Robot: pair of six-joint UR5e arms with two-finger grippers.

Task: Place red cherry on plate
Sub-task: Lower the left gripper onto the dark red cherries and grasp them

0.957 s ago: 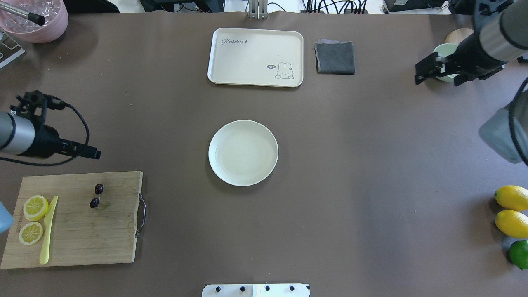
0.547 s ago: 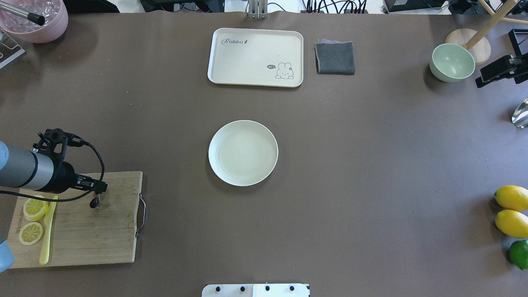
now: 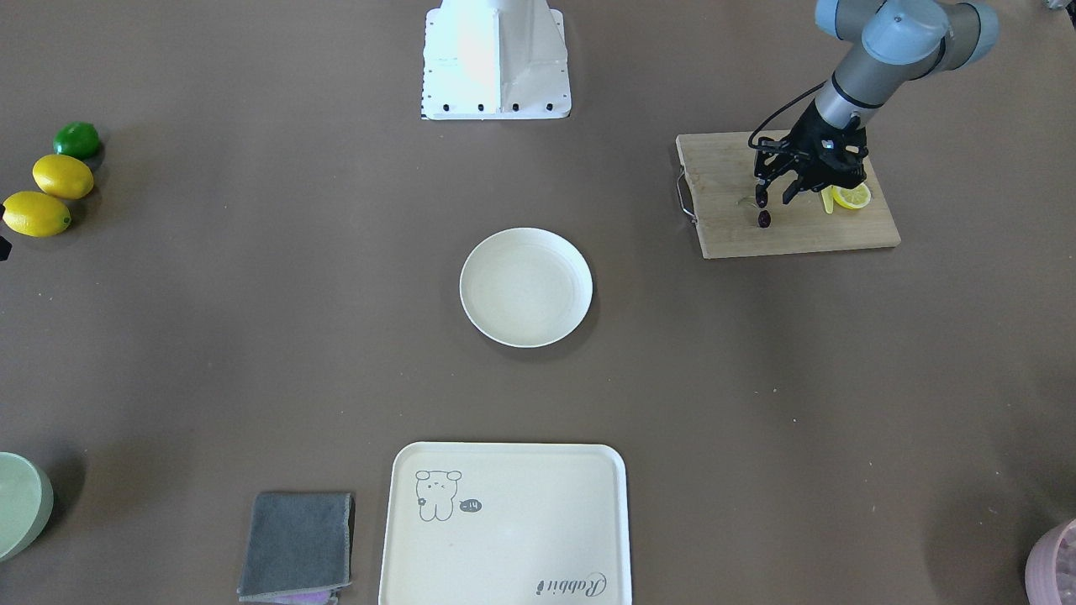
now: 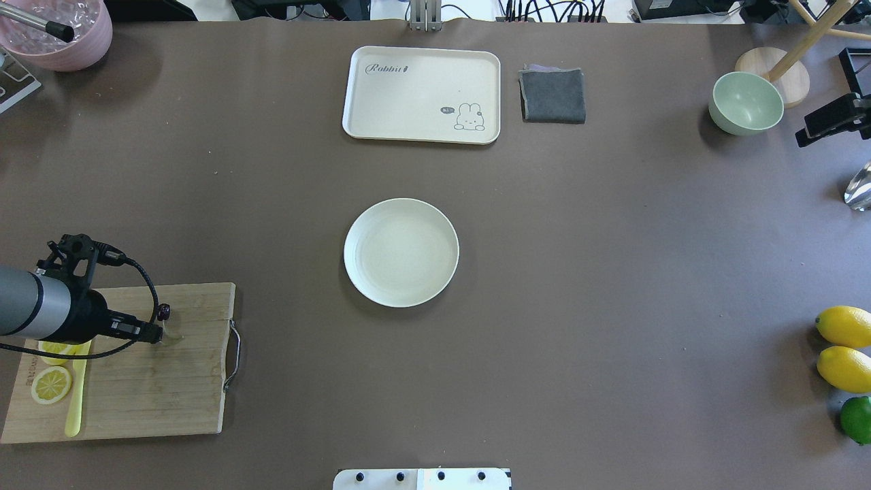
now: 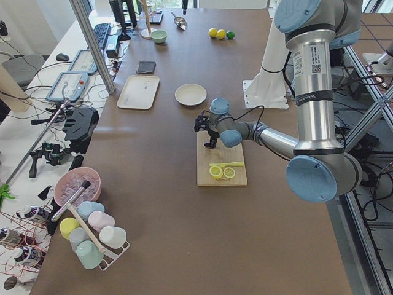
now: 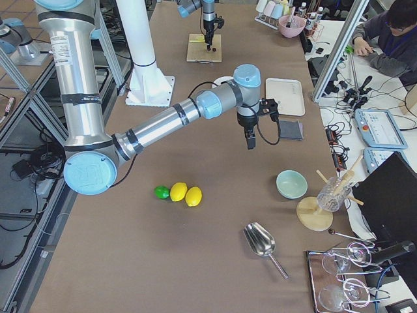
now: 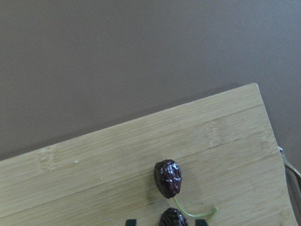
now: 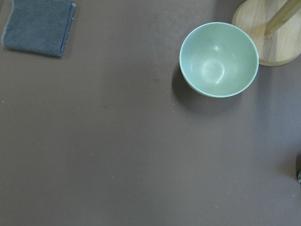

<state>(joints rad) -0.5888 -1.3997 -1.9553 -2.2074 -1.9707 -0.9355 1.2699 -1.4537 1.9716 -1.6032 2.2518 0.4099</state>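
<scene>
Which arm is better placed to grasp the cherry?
Left. The left end effector straddles the red cherry on the cutting board, open; the right end effector is far off near the green bowl.

1. Overhead: above robot base point(image 4: 422, 478), looks forward-down; front view opposite, steep; both share plate point(image 4: 401, 252), middle of worktop point(image 4: 612, 272).
2. Side views: one per worktop end, looking along it, far.
3. Left wrist: close on cutting board point(image 7: 94, 174); right wrist: higher, over green bowl point(image 8: 218, 59).

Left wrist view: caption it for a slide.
Left gripper open around the red cherry on the wooden cutting board.
</scene>
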